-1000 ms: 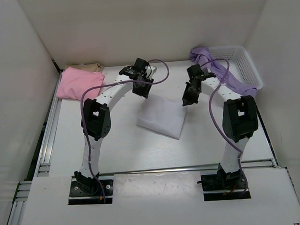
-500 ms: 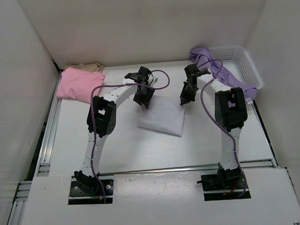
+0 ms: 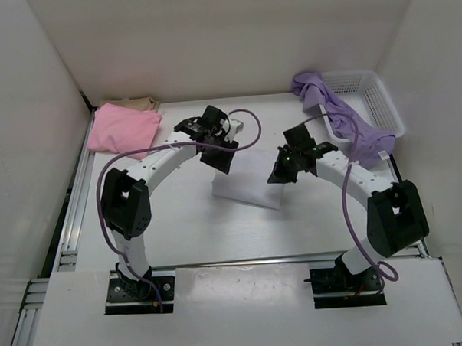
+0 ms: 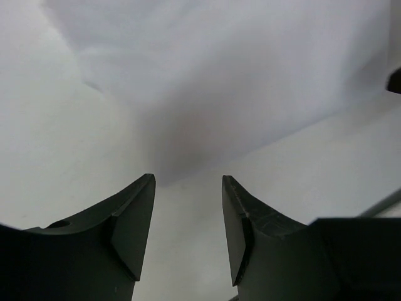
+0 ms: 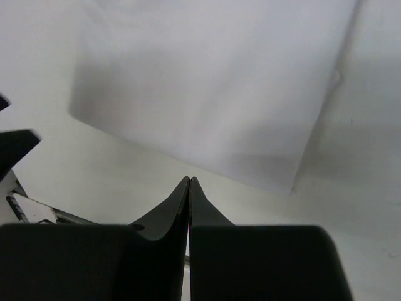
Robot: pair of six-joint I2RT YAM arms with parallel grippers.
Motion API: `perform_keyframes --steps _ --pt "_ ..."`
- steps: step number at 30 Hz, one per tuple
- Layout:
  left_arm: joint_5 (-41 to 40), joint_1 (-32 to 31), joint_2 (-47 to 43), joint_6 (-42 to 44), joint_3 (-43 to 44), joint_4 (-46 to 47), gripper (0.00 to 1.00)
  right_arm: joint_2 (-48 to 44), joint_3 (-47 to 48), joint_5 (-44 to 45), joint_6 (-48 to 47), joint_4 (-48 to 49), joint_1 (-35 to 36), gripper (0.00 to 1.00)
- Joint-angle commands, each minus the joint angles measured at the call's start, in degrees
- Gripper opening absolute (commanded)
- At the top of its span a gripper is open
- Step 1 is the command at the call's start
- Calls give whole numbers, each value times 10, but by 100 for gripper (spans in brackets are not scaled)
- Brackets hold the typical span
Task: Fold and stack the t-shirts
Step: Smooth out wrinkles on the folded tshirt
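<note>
Top view: the white t-shirt (image 3: 251, 186) lies folded flat at mid-table, nearly square, corners askew to the table (image 3: 180, 229) edges; no long axis can be told. The left gripper (image 3: 221, 160) hangs over its far-left corner, the right gripper (image 3: 281, 171) over its right edge. The pink t-shirt (image 3: 122, 130) sits folded at the far left, overlapping the tan t-shirt (image 3: 136, 104). The lavender t-shirt (image 3: 343, 111) drapes unfolded over the basket (image 3: 381, 97).

Left wrist view: left gripper (image 4: 188, 182) jaws apart, nothing between them, just short of the white t-shirt (image 4: 238, 75) edge.

Right wrist view: right gripper (image 5: 189, 180) jaws pressed together, empty, beside the smooth white t-shirt (image 5: 207, 94).
</note>
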Motion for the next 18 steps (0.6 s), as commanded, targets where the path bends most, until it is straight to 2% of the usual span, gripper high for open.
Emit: perform_keyframes --steps 1,3,5,12,16,18 --pt "94 -7 35 0 -32 3 58 19 -71 -42 79 55 -1 0" --pt "136 -7 53 0 -32 -3 57 33 -86 -54 84 70 11 0" --pt "141 -7 79 0 -32 -9 55 44 -94 -54 84 70 11 0" --pt "46 -7 98 0 -84 6 54 111 -69 42 74 -30 -1 0" --pt "40 -7 86 0 -104 13 56 127 -46 69 52 -52 -7 0" --pt "50 -2 55 0 -104 13 60 122 -39 69 35 -52 -7 0"
